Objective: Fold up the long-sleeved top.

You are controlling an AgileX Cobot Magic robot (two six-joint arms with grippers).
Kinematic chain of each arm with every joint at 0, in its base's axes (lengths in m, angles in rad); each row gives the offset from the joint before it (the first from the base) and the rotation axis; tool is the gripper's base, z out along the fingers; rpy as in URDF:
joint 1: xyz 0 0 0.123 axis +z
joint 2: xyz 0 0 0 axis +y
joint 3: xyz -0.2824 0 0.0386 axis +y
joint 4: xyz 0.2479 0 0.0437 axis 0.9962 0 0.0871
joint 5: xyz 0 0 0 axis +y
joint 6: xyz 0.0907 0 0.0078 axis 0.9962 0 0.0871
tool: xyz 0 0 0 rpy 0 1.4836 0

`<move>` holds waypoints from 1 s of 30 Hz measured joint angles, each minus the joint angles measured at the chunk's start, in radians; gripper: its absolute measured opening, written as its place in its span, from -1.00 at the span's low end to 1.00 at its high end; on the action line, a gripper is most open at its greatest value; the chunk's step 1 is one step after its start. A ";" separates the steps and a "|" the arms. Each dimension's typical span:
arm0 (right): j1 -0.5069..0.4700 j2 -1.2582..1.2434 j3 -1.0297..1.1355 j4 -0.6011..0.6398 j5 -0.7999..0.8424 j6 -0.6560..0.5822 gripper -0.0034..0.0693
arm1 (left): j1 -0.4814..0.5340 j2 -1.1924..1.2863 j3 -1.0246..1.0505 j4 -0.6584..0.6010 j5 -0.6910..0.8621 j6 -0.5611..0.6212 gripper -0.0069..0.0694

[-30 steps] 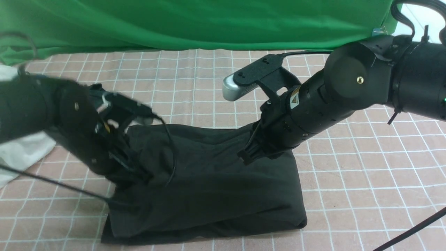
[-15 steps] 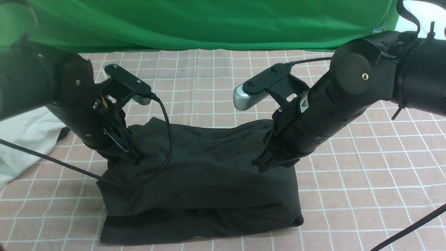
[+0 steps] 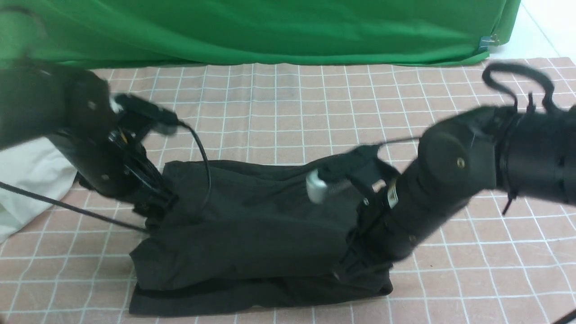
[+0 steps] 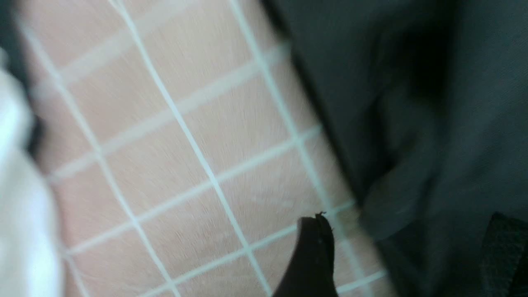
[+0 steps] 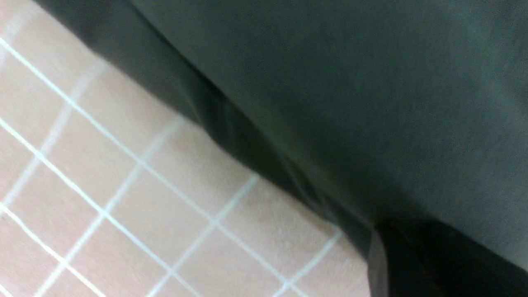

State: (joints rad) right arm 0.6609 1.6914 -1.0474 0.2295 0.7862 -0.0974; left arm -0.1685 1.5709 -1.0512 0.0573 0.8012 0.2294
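Note:
The long-sleeved top [image 3: 256,229] is a black, folded bundle in the middle of the checked tablecloth. At its left edge my left gripper [image 3: 155,210] stands open. In the left wrist view its fingers [image 4: 311,251] are wide apart, one over the tablecloth and one over the top [image 4: 412,123], gripping nothing. My right gripper [image 3: 345,269] is low at the top's front right corner, part open over the fabric. In the right wrist view the top [image 5: 350,90] runs under the right gripper [image 5: 408,268], and its tips show against the cloth.
A white cloth bundle [image 3: 27,180] lies at the left, close behind my left arm. A green backdrop [image 3: 270,27] hangs along the far edge of the pink checked tablecloth [image 3: 472,256]. A black cable [image 3: 200,153] loops from the left wrist over the top.
My left gripper has opened and let go of the top's left edge, which has sunk. My right arm has swung down and forward to the front right corner, carrying nothing.

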 joint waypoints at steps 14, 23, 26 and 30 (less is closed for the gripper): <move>-0.003 -0.038 0.105 0.000 0.009 0.005 -0.53 | -0.254 -0.079 -0.002 -0.360 -0.153 0.265 -0.77; -0.020 -0.155 0.071 -0.002 -0.217 0.063 -0.59 | -0.258 0.139 -0.001 -0.370 -0.140 0.271 -0.77; -0.022 -0.101 0.071 0.000 -0.305 0.072 -0.76 | -0.258 0.207 -0.001 -0.373 -0.112 0.271 -0.77; -0.033 -0.015 0.071 0.000 -0.290 0.074 -0.83 | -0.258 0.237 -0.002 -0.371 -0.079 0.269 -0.77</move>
State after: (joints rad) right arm 0.6281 1.6768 -0.9764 0.2294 0.4967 -0.0238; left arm -0.4265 1.8079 -1.0528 -0.3140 0.7219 0.4982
